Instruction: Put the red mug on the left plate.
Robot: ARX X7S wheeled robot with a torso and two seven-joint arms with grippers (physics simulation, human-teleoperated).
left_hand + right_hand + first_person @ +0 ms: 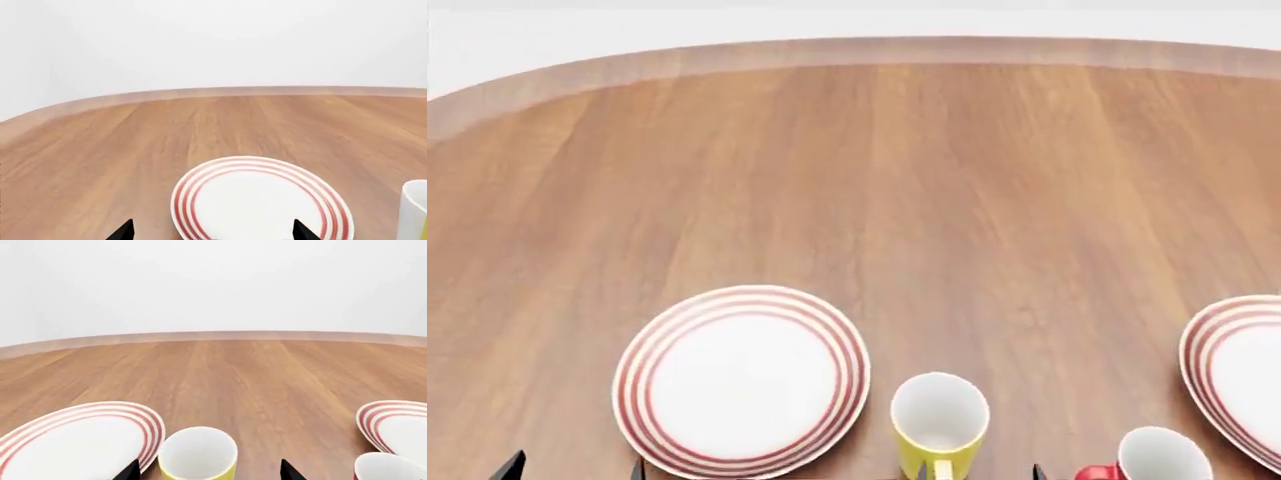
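The small red ceramic mug with a white inside (1154,458) stands at the near table edge, right of the plain yellow mug (938,420) and well apart from the round white red-ringed left plate (742,378). It looks rigid, light, glossy and chippable; I would pinch its wall at the rim. Both claws, left gripper (212,231) and right gripper (209,471), are spread, holding nothing

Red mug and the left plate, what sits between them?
In the head view the yellow mug stands between the red mug and the left plate, on the wooden table.

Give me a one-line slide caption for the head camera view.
Wooden table with the left plate empty, yellow mug beside it, the red mug at the near edge.
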